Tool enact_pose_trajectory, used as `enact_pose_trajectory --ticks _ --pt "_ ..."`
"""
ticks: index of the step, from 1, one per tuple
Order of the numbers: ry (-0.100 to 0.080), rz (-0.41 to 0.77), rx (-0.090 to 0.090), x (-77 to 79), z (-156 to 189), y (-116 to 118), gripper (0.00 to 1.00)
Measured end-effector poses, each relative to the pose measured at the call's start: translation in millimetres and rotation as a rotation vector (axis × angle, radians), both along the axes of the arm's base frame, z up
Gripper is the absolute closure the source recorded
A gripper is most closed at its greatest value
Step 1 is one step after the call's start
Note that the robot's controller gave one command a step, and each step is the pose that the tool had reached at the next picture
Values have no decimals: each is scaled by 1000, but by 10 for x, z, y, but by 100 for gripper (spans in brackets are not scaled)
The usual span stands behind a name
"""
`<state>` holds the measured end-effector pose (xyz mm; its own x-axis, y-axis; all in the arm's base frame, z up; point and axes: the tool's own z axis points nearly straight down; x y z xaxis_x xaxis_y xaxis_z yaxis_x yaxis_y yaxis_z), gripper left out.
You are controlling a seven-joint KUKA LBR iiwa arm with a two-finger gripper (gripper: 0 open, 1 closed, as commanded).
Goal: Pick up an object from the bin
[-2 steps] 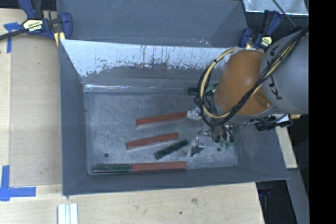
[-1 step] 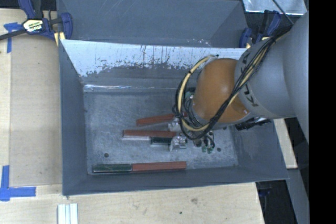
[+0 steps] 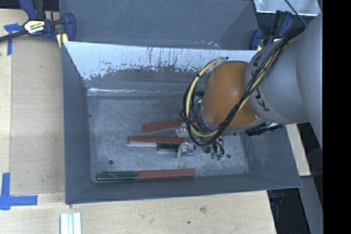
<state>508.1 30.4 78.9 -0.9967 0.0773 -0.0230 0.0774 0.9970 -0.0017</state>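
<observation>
Grey bin [image 3: 77, 118], claw [image 3: 186, 146] over brown sticks' [image 3: 151, 140] right ends

Looks down from above on the grey sheet-metal bin [image 3: 77, 134], leaning in slightly from the 6 o'clock side and baring the broad inner face of the wall at 12 o'clock. Sits far enough back to take in all four rims. Catches the grey arm with orange cover [image 3: 285, 85] entering from 3 o'clock.

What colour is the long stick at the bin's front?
The stick is reddish-brown with a dark green left end, in the camera view.
</observation>
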Motion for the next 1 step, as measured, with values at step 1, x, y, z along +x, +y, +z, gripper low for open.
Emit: enact_pose_trajectory --ticks 1 --pt "21 -24 4 -31 1331 208 100"
